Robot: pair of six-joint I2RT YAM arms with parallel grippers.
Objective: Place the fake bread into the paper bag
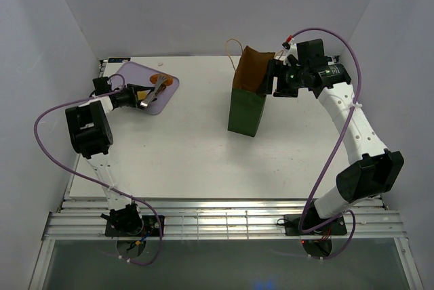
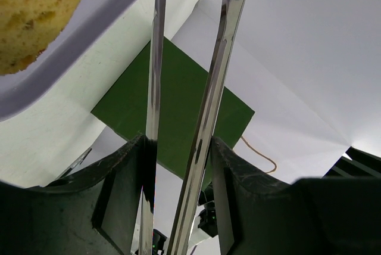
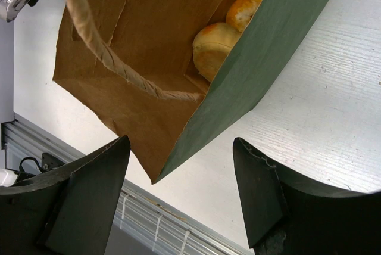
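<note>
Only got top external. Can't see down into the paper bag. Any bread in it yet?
Observer: Yes, two pieces lie inside the paper bag: a pale bun and a golden piece beside it.
Operator: Right gripper clamping the bag?
Observer: No. The right gripper is open, with the bag's corner loose between its jaws.
Operator: Left tongs loaded?
Observer: Nothing shows between the arms of the metal tongs that the left gripper is shut on.

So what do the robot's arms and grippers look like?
The left arm and right arm are white with chunky black joints. A thin purple cable loops beside each. The left gripper and right gripper each have two blocky black fingers.
</note>
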